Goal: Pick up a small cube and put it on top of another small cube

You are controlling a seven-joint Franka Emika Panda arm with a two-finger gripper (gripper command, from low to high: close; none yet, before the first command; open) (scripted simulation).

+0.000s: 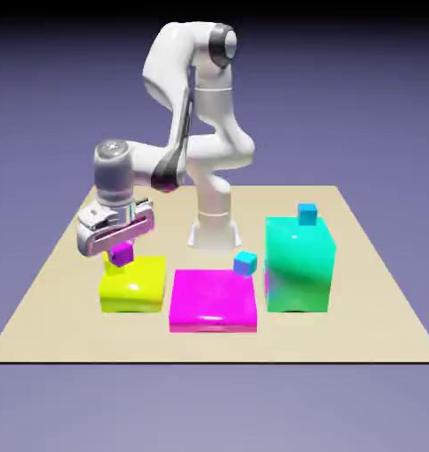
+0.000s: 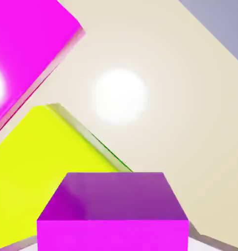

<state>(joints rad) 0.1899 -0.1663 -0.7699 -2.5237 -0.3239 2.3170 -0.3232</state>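
The gripper point(image 1: 121, 249) is clamped narrow on the small purple cube point(image 1: 121, 255), which hangs just above the top of the large yellow block point(image 1: 132, 284) at the exterior view's left. In the hand view the same purple cube point(image 2: 113, 213) fills the bottom of the picture between the fingertips and hides them, with the yellow block point(image 2: 37, 162) under it and the flat magenta block point(image 2: 28, 49) beyond. So the pick looks done, and the step in hand is the carry to the target.

The target is the trouble — the tiny yellow cube shows only in part in the exterior view, just behind and below the purple cube, at the far left of the yellow block. The next move calls for bringing the purple cube squarely over it and lowering it level before the jaws part, since a cube this small offers little top to land on.

The other small cubes in sight are cyan: one point(image 1: 307, 213) sits on top of the tall green block point(image 1: 298, 265) at the right, the other point(image 1: 245, 262) rests on top of the magenta block point(image 1: 213, 300) at its far right corner. Neither is the target.

The table point(image 1: 377, 300) is a plain beige slab, bare toward its near edge, with a bright glare spot in the hand view. Around it is only a blue-violet backdrop, dark toward the top.
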